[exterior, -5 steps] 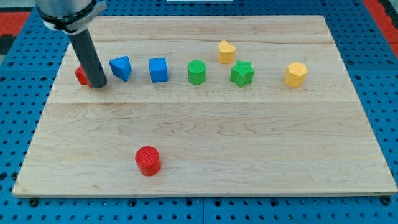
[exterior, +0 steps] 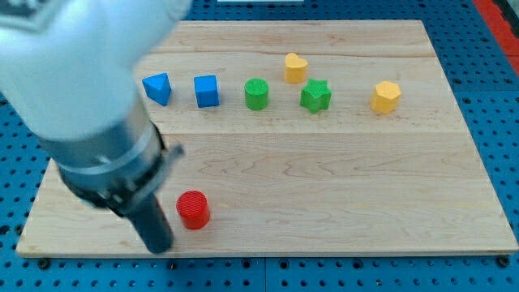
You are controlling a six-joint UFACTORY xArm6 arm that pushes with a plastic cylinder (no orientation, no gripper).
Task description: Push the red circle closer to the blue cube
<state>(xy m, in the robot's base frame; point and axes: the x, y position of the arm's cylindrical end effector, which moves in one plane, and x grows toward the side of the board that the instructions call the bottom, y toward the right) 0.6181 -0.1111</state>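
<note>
The arm has swung from the desk's [exterior: 340, 203] far row down to its near edge, its tip [exterior: 161, 247] now just left of and below the red circle [exterior: 193, 209]. The end effector is a bare rod with nothing to open or close. The blue cube [exterior: 207, 91] sits well apart above, so an upward shove looks likely next.

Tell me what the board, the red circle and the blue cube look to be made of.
Board: pale wood, with visible grain and plank seams, and a smooth satin finish.
Red circle: probably plastic; fine ridges on its top hint at 3D printing, and the colour is matte and even.
Blue cube: likely the same matte plastic, though its detail is too small to be sure.
My tip, a dark matte rod, is just left of the red circle.
</note>
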